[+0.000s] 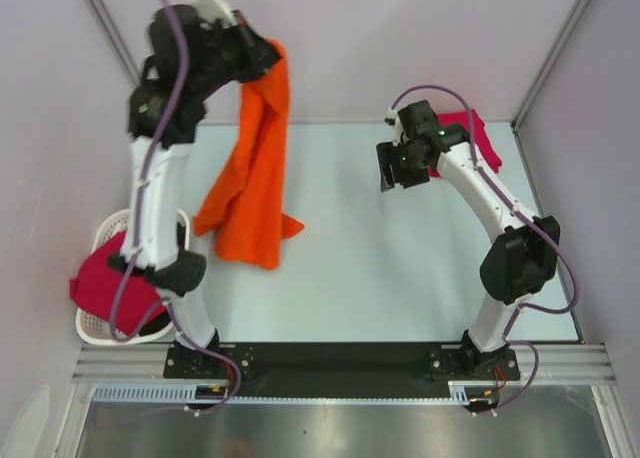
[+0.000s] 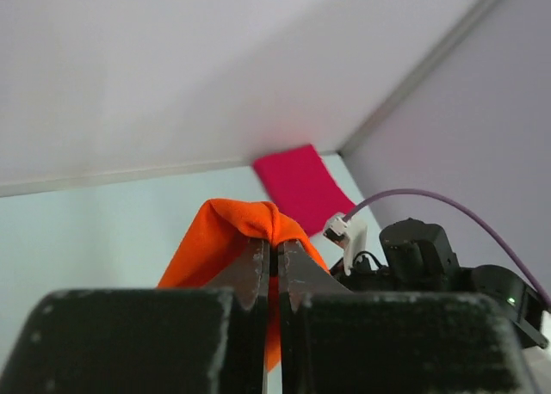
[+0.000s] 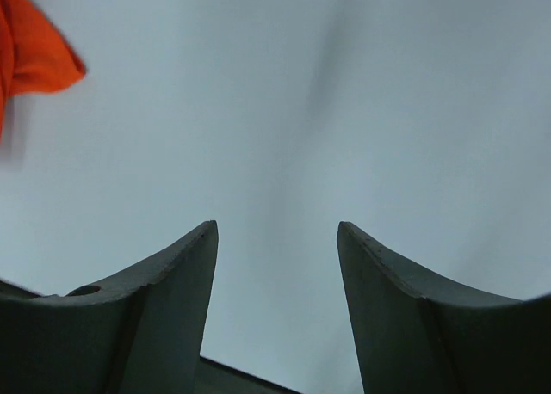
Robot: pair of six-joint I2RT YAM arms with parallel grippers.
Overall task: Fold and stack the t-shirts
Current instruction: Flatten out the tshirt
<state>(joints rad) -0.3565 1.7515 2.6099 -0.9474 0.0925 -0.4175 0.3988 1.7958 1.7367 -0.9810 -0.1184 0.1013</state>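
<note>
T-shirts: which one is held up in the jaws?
The orange t-shirt: the left jaws are shut on it and it hangs toward the table. The far-right crimson t-shirt lies on it; the left crimson t-shirt drapes the white basket.

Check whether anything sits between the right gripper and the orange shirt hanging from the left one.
Nothing visible does. Only table surface lies between the open right gripper and the orange shirt, which hangs from the shut left gripper. The crimson shirt lies at the far right corner, off that line.
</note>
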